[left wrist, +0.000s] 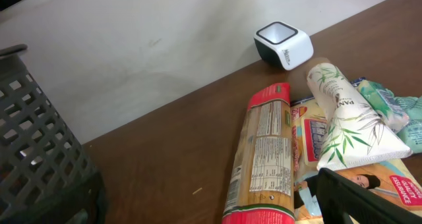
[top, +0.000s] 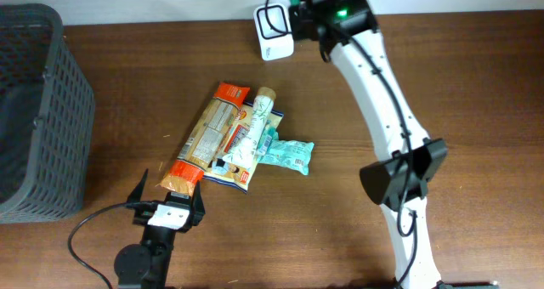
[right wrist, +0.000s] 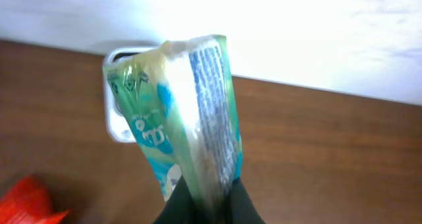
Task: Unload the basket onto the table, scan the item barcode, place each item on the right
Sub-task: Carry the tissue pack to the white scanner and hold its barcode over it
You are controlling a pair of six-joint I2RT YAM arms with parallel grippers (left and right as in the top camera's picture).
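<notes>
Green-and-white packet (right wrist: 191, 118) fills the right wrist view, pinched at its lower end by the right gripper (right wrist: 201, 201), jaws clamped on it. It is held upright directly in front of the white scanner (top: 274, 30) at the far table edge.

Judgement: pick-up and carry done; presentation to the scanner is the step in hand. Fine print faces the wrist camera. Whether a barcode faces the scanner window: cannot tell.

Left gripper (top: 170, 202) at near edge, spread wide, empty, just beside the pile of packets (top: 229, 140).

Washed-out background glare, soft right-wrist blur
</notes>
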